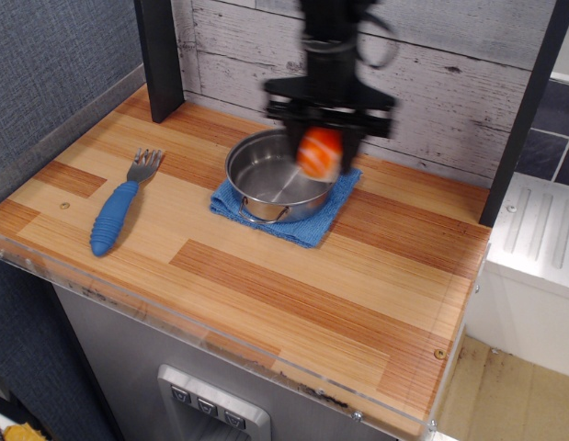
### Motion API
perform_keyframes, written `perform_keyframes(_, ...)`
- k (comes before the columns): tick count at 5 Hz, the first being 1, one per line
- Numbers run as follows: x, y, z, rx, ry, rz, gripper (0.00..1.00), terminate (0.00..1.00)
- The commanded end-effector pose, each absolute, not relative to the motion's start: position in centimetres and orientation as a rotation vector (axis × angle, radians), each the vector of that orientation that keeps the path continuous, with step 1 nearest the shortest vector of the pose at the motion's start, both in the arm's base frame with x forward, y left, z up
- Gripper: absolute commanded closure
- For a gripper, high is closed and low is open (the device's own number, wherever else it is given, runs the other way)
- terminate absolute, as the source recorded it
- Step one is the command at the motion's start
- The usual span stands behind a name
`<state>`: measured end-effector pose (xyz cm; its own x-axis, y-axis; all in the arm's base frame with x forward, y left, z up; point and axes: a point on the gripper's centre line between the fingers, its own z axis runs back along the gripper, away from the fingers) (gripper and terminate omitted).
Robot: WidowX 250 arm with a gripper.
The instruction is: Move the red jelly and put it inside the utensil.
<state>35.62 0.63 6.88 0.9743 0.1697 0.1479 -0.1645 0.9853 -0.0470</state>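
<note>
The wooden table (266,276) carried a blue-handled fork (119,207) at its left and a blue cloth (302,220) under the steel pot (270,179).

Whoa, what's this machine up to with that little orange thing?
A robot arm's gripper is holding a small red jelly that looks like salmon sushi, up in the air over the right side of a steel pot. The pot sits on a blue cloth on the wooden counter. A blue-handled fork lies untouched to the left.
</note>
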Motion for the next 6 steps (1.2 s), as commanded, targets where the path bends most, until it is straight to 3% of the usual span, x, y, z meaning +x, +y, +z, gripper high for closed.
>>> perform_keyframes(1, 35.9, 3.4, 5.9, -0.029, -0.113, 0.18, 1.0, 0.0)
perform_keyframes(2, 35.7, 2.8, 5.3, -0.046, -0.066, 0.179, 0.0, 0.0)
perform_keyframes(3, 35.8, 2.5, 6.0, -0.062, -0.077, 0.172, 0.0, 0.0)
perform_keyframes(5, 34.8, 2.2, 11.6, -0.073, -0.203, 0.095, 0.0, 0.0)
perform_keyframes(6, 34.6, 1.9, 11.7, -0.078, -0.193, 0.037, 0.0, 0.0)
